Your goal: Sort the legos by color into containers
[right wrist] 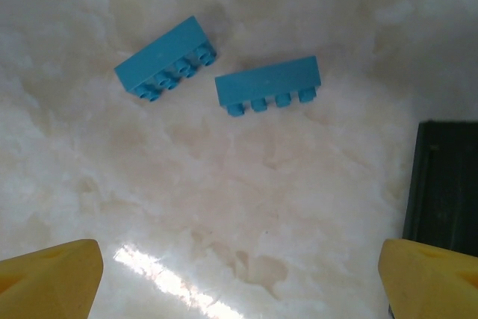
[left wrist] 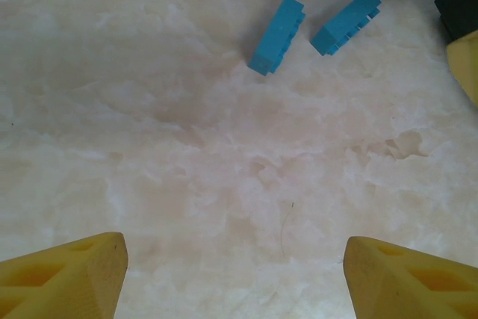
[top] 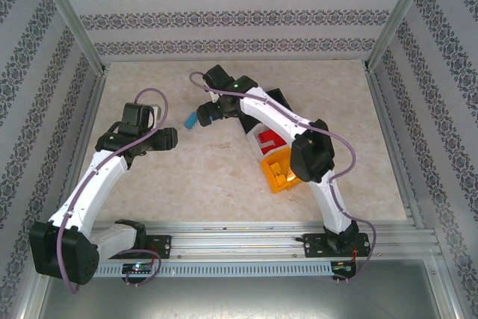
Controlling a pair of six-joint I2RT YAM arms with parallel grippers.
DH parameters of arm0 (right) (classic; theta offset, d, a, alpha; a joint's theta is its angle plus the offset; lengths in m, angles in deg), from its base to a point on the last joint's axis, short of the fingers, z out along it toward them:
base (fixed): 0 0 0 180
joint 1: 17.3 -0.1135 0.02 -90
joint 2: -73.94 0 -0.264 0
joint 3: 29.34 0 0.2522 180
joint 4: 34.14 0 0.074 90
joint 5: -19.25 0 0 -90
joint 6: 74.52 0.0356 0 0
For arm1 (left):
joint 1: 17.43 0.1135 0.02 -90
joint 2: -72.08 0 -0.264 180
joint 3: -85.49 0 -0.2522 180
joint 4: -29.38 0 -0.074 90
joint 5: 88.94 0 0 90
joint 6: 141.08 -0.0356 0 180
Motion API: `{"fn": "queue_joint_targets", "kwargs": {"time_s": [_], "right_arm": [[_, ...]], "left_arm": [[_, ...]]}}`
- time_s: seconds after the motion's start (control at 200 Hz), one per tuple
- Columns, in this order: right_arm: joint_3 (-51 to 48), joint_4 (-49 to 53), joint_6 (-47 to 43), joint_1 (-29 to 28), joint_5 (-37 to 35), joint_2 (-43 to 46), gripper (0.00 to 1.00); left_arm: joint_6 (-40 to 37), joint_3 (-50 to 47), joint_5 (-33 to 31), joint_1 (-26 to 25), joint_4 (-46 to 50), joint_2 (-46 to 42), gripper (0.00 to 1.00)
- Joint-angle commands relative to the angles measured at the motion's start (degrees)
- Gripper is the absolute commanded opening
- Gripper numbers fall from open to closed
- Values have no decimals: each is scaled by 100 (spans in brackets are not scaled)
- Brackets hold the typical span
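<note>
Blue plastic studded bricks (right wrist: 165, 59): light, stiff, prob. slick; pinch across long sides. Left gripper (left wrist: 235, 278) & right gripper (right wrist: 239, 278): spread wide, empty.

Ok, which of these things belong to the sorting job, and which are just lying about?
Job:
- two blue bricks
- red bricks in the white bin
- orange bin
- black bin

Not the job:
- rail
- purple cables
- patterned walls
</note>
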Motion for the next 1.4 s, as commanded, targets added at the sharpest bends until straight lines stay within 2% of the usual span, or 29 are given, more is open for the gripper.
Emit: {"fn": "queue_joint_targets", "kwargs": {"time_s": [0.0, 0.19, 0.615, 0.874, 1.394], "right_arm": [[613, 478, -352, 93, -108, -388, 95], [942, 235, -393, 168, 24, -784, 96], [1564, -96, -241, 299, 531, -1619, 95], [1742, -387, -341, 372, 303, -1908, 95], [1860, -636, -197, 382, 380, -2290, 93]], "left_arm": [[-98, -93, -247, 76, -175, -119, 77], [-98, -136, -337, 71, -182, -78, 84], [-133, -119, -327, 69, -206, 66, 90], [-142, -128, -342, 70, -234, 121, 100], [-133, -122, -200, 70, -258, 199, 100]]}}
